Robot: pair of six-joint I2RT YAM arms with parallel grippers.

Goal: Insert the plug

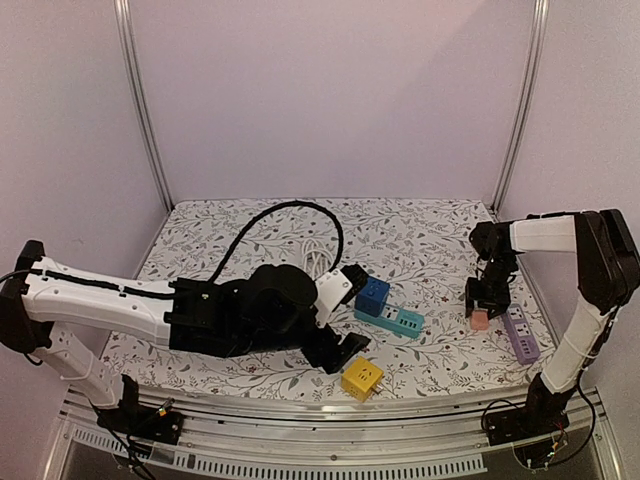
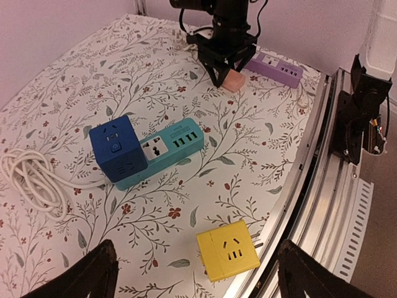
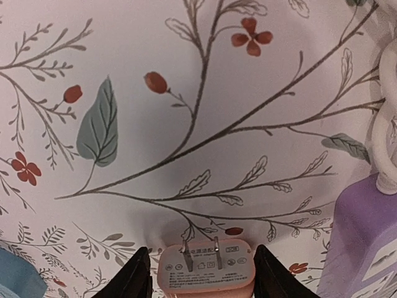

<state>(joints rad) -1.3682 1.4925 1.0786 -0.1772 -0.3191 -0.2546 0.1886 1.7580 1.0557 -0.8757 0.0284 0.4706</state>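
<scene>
Step in hand: the right arm is about to grasp the pink plug (image 3: 205, 270), probably for a socket of the purple power strip (image 1: 521, 335).
Right gripper (image 1: 482, 308): part open around the pink plug, with one finger on each side of its body.
Plug position: it is at the right side of the table (image 1: 420, 230), just beside the purple power strip and not yet in any socket. Whether it touches the cloth cannot be told.
Plug orientation: two flat prongs show on its labelled face in the right wrist view, and they look straight and free of the fingers.
Left gripper (image 1: 355, 312): released, with jaws wide and nothing between them. It hangs above the yellow cube (image 2: 227, 251), near the blue cube (image 2: 118, 149) that sits on the teal power strip (image 2: 177, 139).
Other things: a coiled white cord (image 2: 31, 180) lies far from the work.
How to do it well: once the plug is grasped, turn the prongs to face the socket holes, and line them up before pressing. Push straight along the prongs, without tilt, because a slanted plug will probably jam or slip in the fingers.
Risk: the purple power strip lies loose, so it may slide under the push. The free left arm is well apart and cannot steady it from there.
Progress: early, since the plug is not yet grasped and the insertion is still to do.
</scene>
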